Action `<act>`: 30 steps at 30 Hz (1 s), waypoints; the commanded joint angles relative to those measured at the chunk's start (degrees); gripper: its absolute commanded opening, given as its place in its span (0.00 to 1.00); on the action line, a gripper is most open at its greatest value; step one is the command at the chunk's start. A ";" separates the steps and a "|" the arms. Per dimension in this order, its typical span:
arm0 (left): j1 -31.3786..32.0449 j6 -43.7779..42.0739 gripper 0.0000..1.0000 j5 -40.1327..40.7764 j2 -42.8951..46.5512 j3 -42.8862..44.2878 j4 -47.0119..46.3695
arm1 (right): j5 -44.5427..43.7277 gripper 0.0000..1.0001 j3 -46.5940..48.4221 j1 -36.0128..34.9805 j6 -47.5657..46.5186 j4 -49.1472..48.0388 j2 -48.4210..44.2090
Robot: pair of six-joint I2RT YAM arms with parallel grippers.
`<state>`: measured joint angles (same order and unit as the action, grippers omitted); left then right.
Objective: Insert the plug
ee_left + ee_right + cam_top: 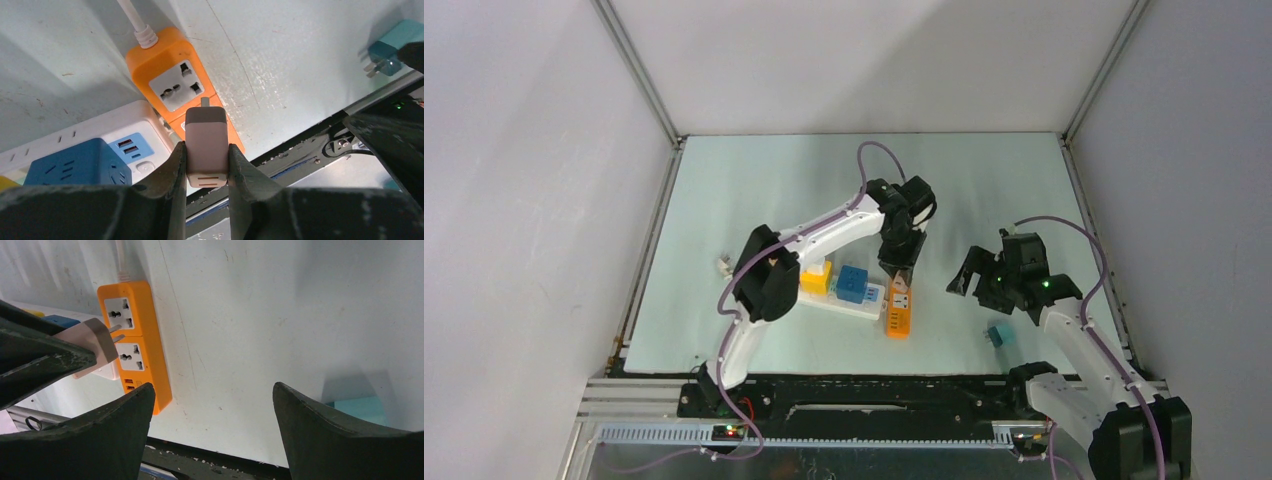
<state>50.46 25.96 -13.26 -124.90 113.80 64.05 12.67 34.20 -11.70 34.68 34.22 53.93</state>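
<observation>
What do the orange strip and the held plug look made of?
Orange strip: moulded plastic by the look, smooth with slight sheen, rounded corners, paler socket faces inset. Plug: probably plastic too, matte pinkish-beige shell, darker end cap; its prong looks metallic.

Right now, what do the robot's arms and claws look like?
The left arm and right arm are white tubes with chunky black joints, each trailing a purple cable. The left claw and right claw have two dark, scuffed, wedge-shaped fingers. A small green light glows near the right claw.
</observation>
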 commanded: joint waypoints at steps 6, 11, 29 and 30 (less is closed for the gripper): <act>-0.16 1.73 0.00 -0.72 -2.60 3.24 -0.66 | -0.10 0.89 0.48 0.25 -1.85 -0.16 -0.40; -1.09 2.53 0.00 0.98 -2.38 2.30 -1.67 | -0.01 0.89 0.44 0.26 -2.15 0.06 -0.49; -2.26 2.83 0.00 2.73 -3.08 0.99 0.33 | 0.64 0.89 0.31 0.23 -2.35 -0.57 0.01; -2.17 2.99 0.00 2.58 -2.79 0.60 -0.06 | 0.83 0.89 0.20 0.27 -2.29 -0.78 0.07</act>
<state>47.99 28.51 -12.05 -127.09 113.80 62.08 12.80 34.20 -11.70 32.93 34.65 53.95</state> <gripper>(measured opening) 0.300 0.891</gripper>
